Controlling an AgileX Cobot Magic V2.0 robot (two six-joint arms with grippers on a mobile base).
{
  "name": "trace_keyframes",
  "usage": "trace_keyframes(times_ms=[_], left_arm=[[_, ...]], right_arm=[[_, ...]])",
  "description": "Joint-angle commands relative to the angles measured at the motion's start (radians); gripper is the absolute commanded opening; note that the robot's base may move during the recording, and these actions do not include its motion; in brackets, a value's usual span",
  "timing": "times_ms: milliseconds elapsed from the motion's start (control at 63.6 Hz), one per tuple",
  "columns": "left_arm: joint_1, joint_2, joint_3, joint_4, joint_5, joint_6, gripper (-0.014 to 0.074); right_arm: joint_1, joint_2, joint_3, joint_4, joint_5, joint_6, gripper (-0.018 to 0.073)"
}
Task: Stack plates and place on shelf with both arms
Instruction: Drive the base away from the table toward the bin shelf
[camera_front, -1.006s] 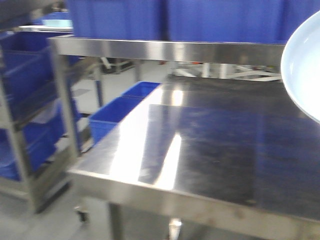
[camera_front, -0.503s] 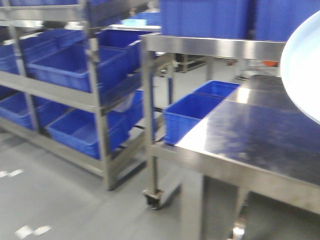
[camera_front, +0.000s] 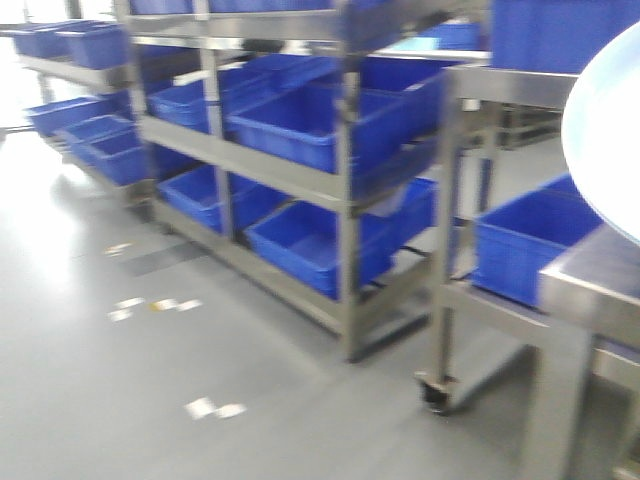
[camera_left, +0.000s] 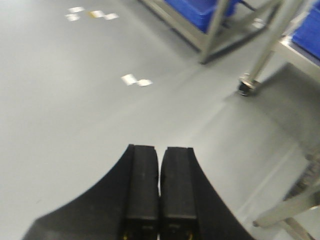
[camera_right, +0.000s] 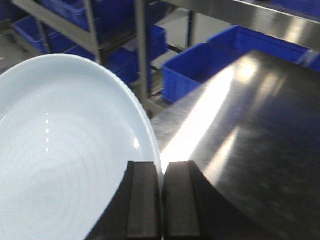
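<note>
A pale bluish-white plate (camera_right: 65, 150) fills the left half of the right wrist view, held on edge and tilted. My right gripper (camera_right: 162, 165) is shut on its rim, one finger on each face. The same plate (camera_front: 610, 130) cuts into the right edge of the front view, raised above the steel table. My left gripper (camera_left: 160, 148) is shut with nothing between its fingers and hangs over bare grey floor. A steel shelf rack (camera_front: 340, 180) stands ahead, left of the table.
The rack holds several blue bins (camera_front: 300, 125) on its levels. The steel table (camera_front: 590, 275) with a castor (camera_front: 435, 392) is at the right, with a blue bin (camera_front: 520, 245) beside it. White marks (camera_front: 215, 408) dot the floor. The table top (camera_right: 250, 115) lies under the plate.
The front view has swung left: the table slid to the right edge and the bin rack and open floor came into view. The plate keeps its place in the view.
</note>
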Motion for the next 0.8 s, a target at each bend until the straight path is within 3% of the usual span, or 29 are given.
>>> trace_keyframes(times_ms=[0,786], left_arm=[[0.001,-0.002,-0.030,-0.007,-0.063,-0.010,0.0083],[0.001,-0.002,-0.030,-0.007,-0.063,-0.010,0.0083]], right_arm=[[-0.005,0.002,-0.031,-0.008,-0.093,-0.002,0.0029],[-0.005,0.002,-0.031,-0.008,-0.093,-0.002,0.0029]])
